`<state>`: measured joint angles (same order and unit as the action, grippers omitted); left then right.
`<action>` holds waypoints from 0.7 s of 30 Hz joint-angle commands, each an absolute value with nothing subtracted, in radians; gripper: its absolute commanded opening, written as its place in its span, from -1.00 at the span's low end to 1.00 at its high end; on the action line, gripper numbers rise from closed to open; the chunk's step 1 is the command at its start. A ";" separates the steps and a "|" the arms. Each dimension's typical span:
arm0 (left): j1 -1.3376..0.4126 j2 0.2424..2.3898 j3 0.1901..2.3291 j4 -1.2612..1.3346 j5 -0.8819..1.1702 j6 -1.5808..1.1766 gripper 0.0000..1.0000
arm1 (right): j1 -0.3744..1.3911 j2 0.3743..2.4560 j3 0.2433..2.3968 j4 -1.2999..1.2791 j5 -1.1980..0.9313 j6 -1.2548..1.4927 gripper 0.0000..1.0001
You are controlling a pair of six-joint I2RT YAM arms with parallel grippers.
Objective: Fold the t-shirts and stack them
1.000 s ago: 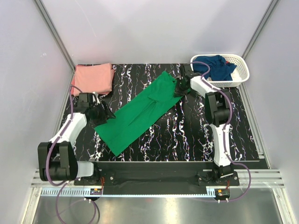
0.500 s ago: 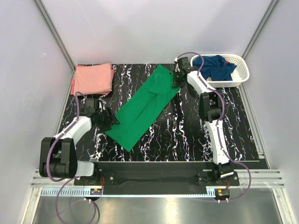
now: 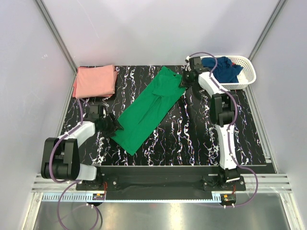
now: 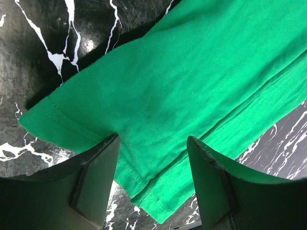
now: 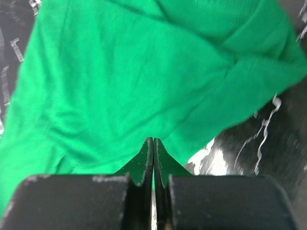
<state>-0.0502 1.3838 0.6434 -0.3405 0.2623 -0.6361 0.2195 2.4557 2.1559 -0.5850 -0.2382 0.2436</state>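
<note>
The bright green t-shirt [image 3: 148, 108] lies as a long diagonal strip across the black marble table. My left gripper [image 3: 115, 127] is open at its near left end; in the left wrist view its fingers [image 4: 98, 177] straddle the shirt's hemmed corner [image 4: 192, 86]. My right gripper [image 3: 183, 80] is at the shirt's far right end, its jaws pressed together on the green edge [image 5: 120, 86]. The salmon pink t-shirt [image 3: 95, 80] lies folded at the back left. The navy t-shirt [image 3: 221, 68] is bunched in the basket.
A white lattice basket [image 3: 248, 76] stands at the back right corner, just behind my right arm. White walls and metal rails enclose the table [image 3: 201, 139]. Bare marble shows to the right of the green shirt.
The green shirt has been dragged toward the back and now lies steeper. My right gripper moved back with its far end; my left gripper came down at the near end.
</note>
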 commanded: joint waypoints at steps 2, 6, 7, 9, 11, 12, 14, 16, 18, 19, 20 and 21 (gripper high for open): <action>-0.075 1.341 0.591 -0.325 0.154 -0.670 0.31 | 0.219 2.349 2.050 -0.528 -0.344 0.383 -1.00; -0.100 1.284 0.545 -0.363 0.127 -0.710 0.31 | 0.222 2.335 1.965 -0.489 -0.328 0.416 -1.00; -0.100 1.269 0.529 -0.368 0.127 -0.736 0.31 | 0.222 2.339 1.967 -0.501 -0.316 0.405 -1.00; -0.104 1.247 0.480 -0.362 0.132 -0.762 0.31 | 0.222 2.355 1.973 -0.523 -0.310 0.375 -1.00; -0.118 1.206 0.453 -0.356 0.143 -0.799 0.30 | 0.221 2.350 1.957 -0.515 -0.307 0.356 -1.00; -0.127 1.192 0.439 -0.353 0.143 -0.811 0.30 | 0.221 2.341 1.938 -0.508 -0.307 0.345 -1.00; -0.155 1.155 0.419 -0.370 0.143 -0.842 0.30 | 0.221 2.321 1.919 -0.486 -0.314 0.339 -1.00; -0.178 1.100 0.411 -0.400 0.137 -0.876 0.30 | 0.221 2.306 1.905 -0.477 -0.328 0.331 -1.00; -0.201 1.050 0.406 -0.436 0.120 -0.893 0.31 | 0.213 2.281 1.896 -0.469 -0.342 0.340 -1.00; -0.206 1.010 0.411 -0.448 0.114 -0.899 0.32 | 0.212 2.273 1.894 -0.460 -0.356 0.348 -1.00; -0.204 0.993 0.428 -0.457 0.109 -0.899 0.32 | 0.200 2.266 1.893 -0.450 -0.362 0.356 -1.00; -0.204 0.983 0.448 -0.486 0.103 -0.896 0.33 | 0.193 2.261 1.901 -0.443 -0.362 0.368 -1.00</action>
